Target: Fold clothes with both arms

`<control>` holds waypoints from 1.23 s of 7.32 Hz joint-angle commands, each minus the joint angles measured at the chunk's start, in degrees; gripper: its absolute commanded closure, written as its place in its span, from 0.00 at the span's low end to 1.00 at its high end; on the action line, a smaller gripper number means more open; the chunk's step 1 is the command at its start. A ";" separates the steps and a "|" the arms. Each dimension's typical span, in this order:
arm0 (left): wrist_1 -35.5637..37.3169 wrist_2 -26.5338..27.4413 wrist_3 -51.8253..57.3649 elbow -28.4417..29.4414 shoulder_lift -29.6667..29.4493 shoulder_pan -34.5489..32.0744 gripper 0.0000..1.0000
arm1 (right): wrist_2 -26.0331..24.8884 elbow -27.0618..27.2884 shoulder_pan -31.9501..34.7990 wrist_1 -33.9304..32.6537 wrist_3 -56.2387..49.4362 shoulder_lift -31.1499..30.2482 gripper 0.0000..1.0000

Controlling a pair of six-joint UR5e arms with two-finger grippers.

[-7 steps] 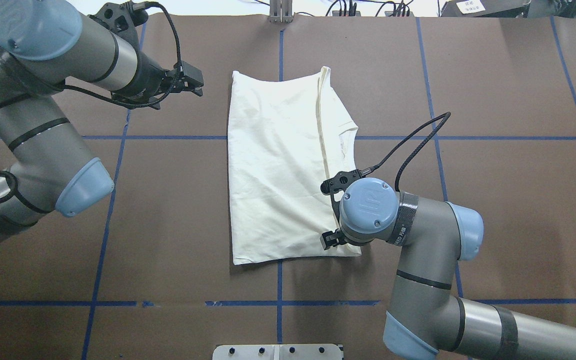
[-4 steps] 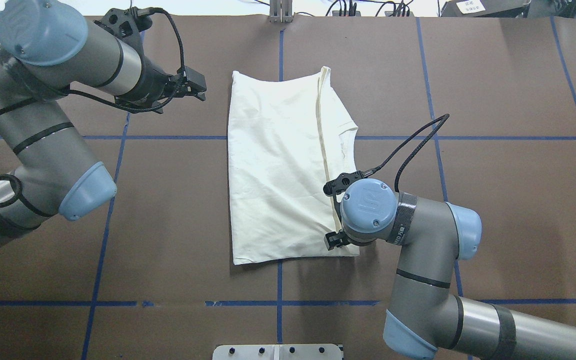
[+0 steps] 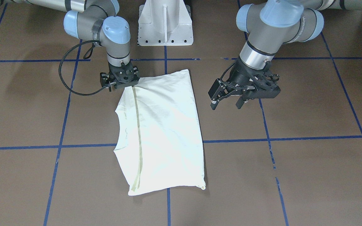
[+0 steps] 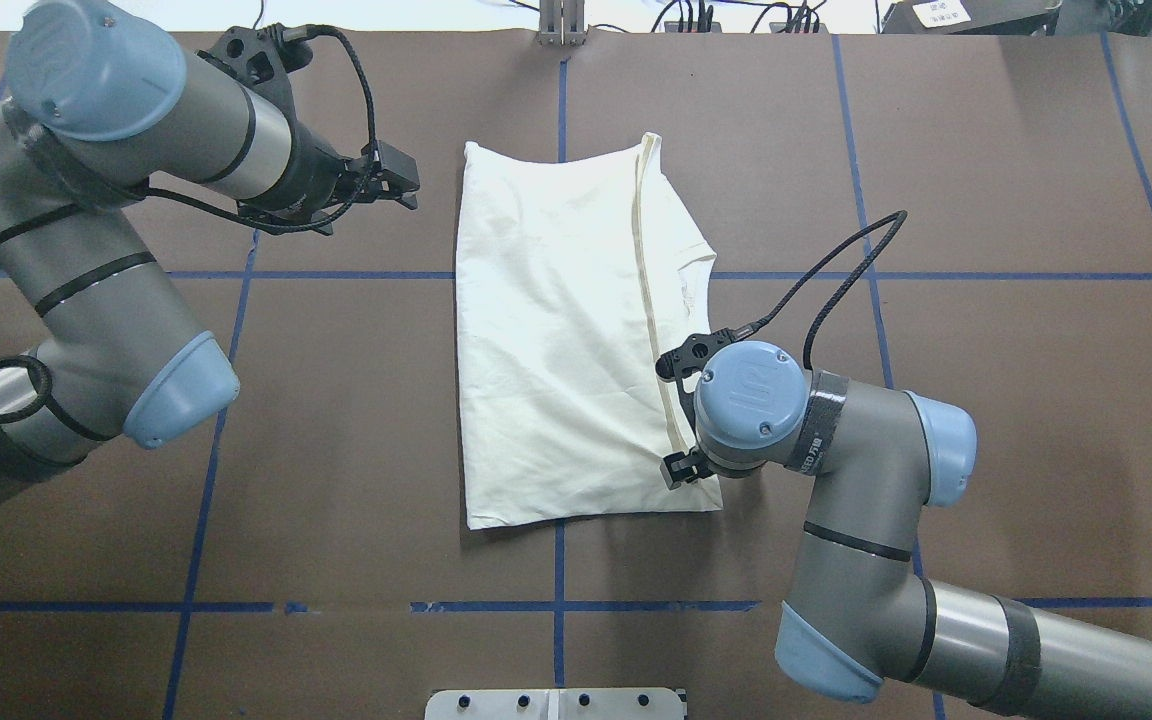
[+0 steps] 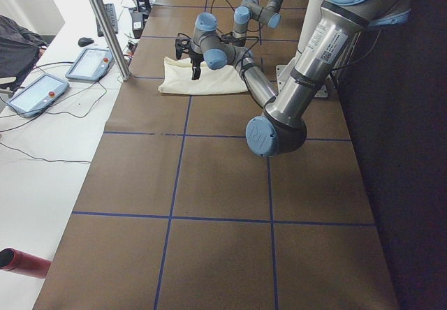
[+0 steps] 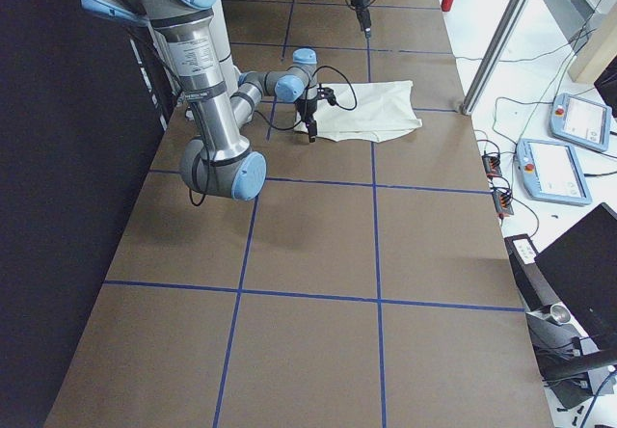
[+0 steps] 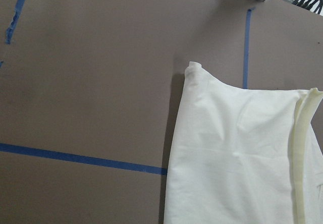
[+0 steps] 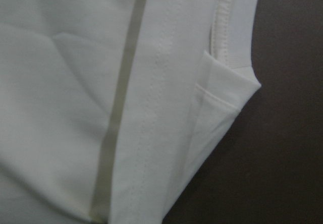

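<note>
The clothes are one cream-white shirt [image 4: 556, 340], folded into a tall rectangle with its plain reverse up, in the middle of the brown table. It also shows as the shirt [image 3: 162, 131]. A folded hem strip [image 4: 648, 290] runs along its right side. My left gripper [image 3: 226, 105] hovers open and empty, just off the shirt's far left corner [image 7: 194, 67]. My right gripper [image 3: 120, 84] points straight down at the shirt's near right corner. Its fingers are wide open and hold no cloth. The right wrist view shows the shirt and some of the table.
Blue tape lines [image 4: 206, 440] grid the brown table. The white pedestal base [image 3: 165, 28] stands at the robot's edge. Beyond the table's far edge stand a metal post [image 5: 105, 24] and teach pendants [image 6: 578, 120] on a white side table.
The left gripper has drifted a little right, toward the shirt's far left corner. The right wrist has shifted slightly right and away from the near edge. The shirt lies as before.
</note>
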 commanded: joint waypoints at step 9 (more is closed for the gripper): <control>0.16 0.38 -3.56 -0.69 -0.97 2.48 0.00 | 12.49 -13.27 15.15 -0.04 -8.21 13.73 0.00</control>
